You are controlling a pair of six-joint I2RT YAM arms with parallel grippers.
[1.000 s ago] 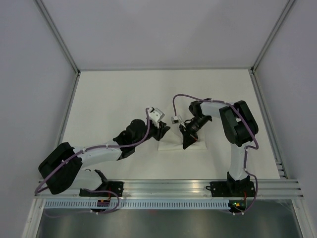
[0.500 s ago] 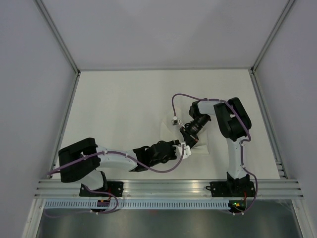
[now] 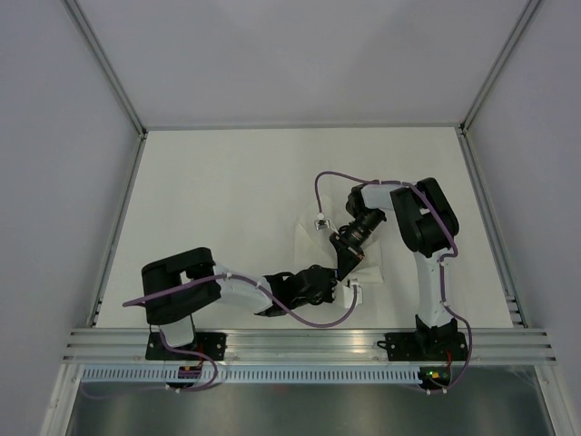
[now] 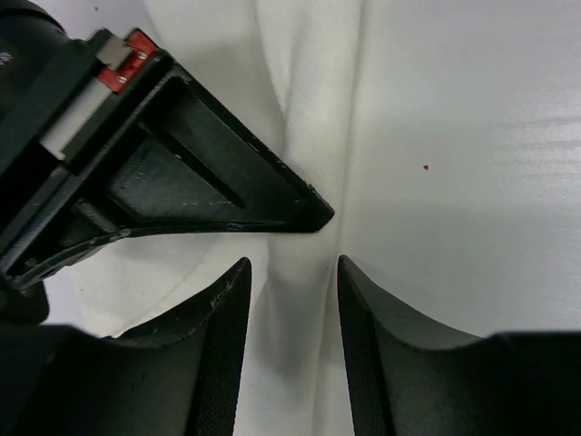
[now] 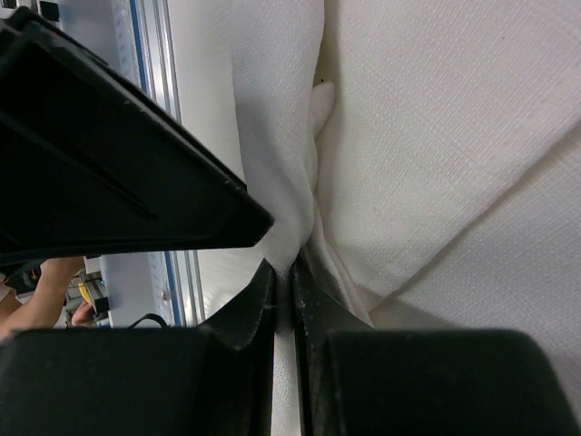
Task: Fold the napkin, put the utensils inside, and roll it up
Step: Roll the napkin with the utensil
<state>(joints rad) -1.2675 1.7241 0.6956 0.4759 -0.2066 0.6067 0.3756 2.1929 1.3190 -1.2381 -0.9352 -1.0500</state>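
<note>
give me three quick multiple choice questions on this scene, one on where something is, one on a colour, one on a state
1. Where does the napkin lie?
A) middle of the table, toward the near edge
B) far left corner
C) draped over the rail

2. What colour is it?
A) red
B) white
C) blue

3. The right fingers are:
A) spread wide
B) holding a fork
C) shut on a napkin fold

Answers: 1 A, the top view shows it there; 2 B, it is white in every view; 3 C, the right wrist view shows cloth pinched between them.
</note>
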